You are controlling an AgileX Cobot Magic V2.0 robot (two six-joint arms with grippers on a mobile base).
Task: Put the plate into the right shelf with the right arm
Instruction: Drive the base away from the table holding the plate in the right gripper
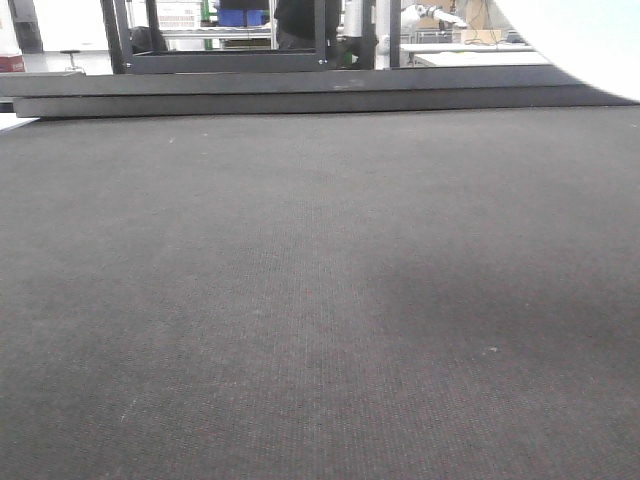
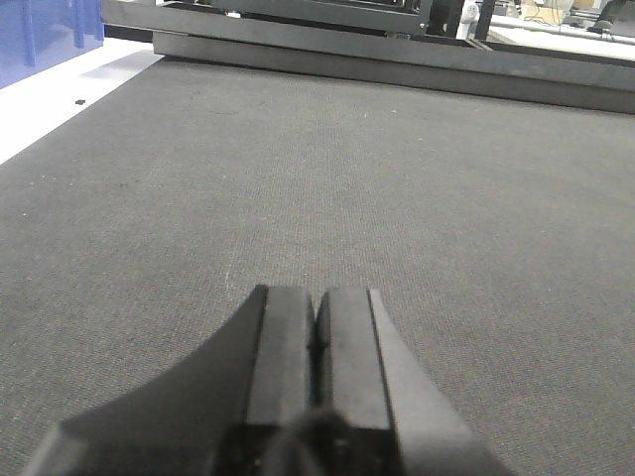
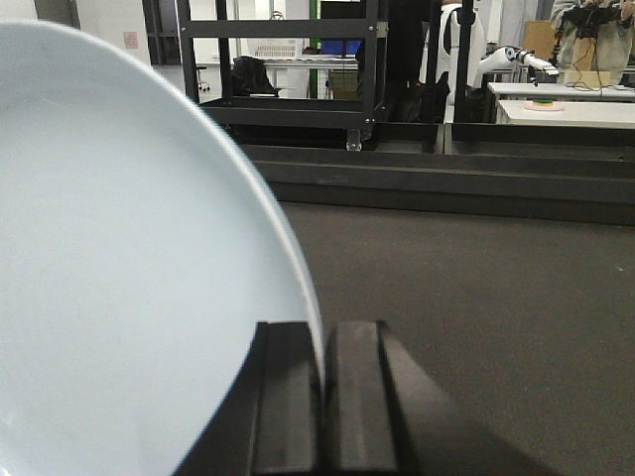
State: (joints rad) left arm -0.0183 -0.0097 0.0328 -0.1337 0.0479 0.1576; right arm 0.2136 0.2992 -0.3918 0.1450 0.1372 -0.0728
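Observation:
My right gripper (image 3: 321, 342) is shut on the rim of a pale blue-white plate (image 3: 129, 258), which fills the left half of the right wrist view and stands on edge above the dark mat. A white curve of the plate (image 1: 590, 40) shows at the top right of the front view. My left gripper (image 2: 317, 307) is shut and empty, low over the grey mat (image 2: 347, 178). The right shelf is out of view.
A dark raised ledge (image 1: 300, 95) runs along the far edge of the table. Behind it stands a black metal rack frame (image 3: 278, 59). A blue bin (image 2: 40, 35) sits on a white surface at far left.

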